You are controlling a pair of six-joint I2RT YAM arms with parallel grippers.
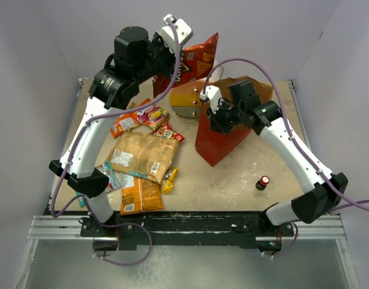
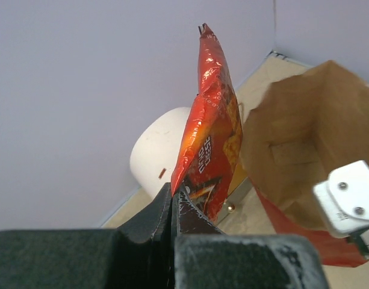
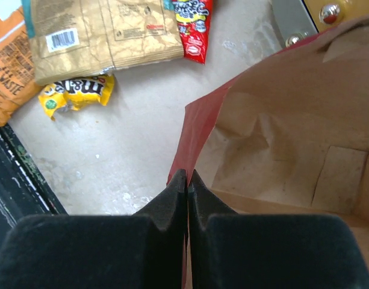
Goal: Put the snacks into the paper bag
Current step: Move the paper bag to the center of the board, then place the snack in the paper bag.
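My left gripper (image 2: pixel 174 195) is shut on the lower corner of the red Doritos bag (image 2: pixel 211 126) and holds it upright in the air at the back, beside the paper bag's open mouth (image 2: pixel 298 138). In the top view the Doritos bag (image 1: pixel 200 62) hangs left of the paper bag (image 1: pixel 222 137). My right gripper (image 3: pixel 187 174) is shut on the rim of the paper bag (image 3: pixel 280 144), holding it open. Other snacks lie on the table at the left: a tan chip bag (image 1: pixel 139 155), an orange chip bag (image 1: pixel 140 195), a yellow packet (image 1: pixel 169 179) and small red packets (image 1: pixel 149 115).
A round white, orange and yellow drawer unit (image 1: pixel 185 99) stands behind the paper bag, also in the left wrist view (image 2: pixel 157 153). A tiny red-capped bottle (image 1: pixel 263 182) stands at the front right. Grey walls enclose the table on three sides.
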